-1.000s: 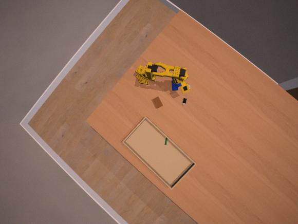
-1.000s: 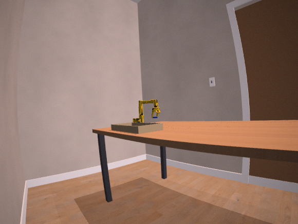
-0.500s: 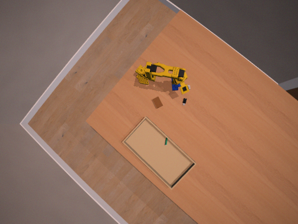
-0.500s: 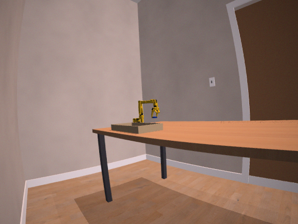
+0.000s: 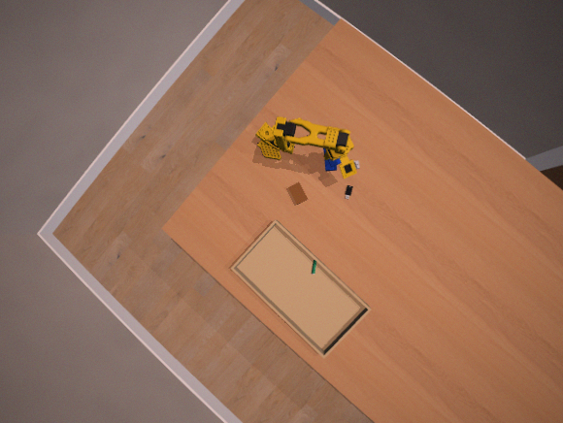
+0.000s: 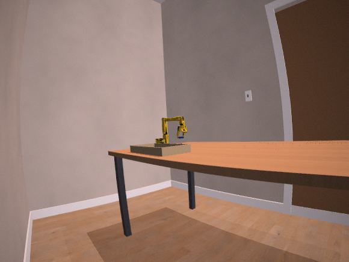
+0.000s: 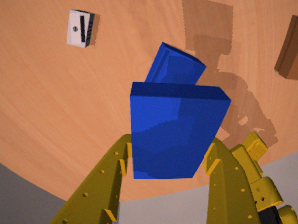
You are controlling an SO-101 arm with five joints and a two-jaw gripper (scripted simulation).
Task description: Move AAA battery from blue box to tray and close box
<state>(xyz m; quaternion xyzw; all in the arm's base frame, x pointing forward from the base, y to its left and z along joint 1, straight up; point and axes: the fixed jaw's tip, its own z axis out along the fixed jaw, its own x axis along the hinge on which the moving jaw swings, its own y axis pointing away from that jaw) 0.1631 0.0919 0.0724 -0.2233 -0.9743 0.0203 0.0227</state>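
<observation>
My gripper (image 5: 336, 162) is shut on a blue box part, which I take for the lid (image 7: 174, 129), and holds it above the table. It shows as a small blue spot under the jaws in the exterior view (image 6: 180, 137). A second blue part, which I take for the base (image 7: 176, 64), lies on the table just beyond and below the held part, partly hidden by it. The green AAA battery (image 5: 314, 267) lies inside the tan tray (image 5: 299, 287), near its far long wall. The tray also shows in the exterior view (image 6: 160, 148).
A brown box (image 5: 297, 193) stands between the arm's base and the tray; its edge shows in the wrist view (image 7: 288, 56). A small black-and-white object (image 5: 348, 191) lies right of it, also in the wrist view (image 7: 81, 28). A tiny white thing (image 5: 356, 165) lies by the gripper.
</observation>
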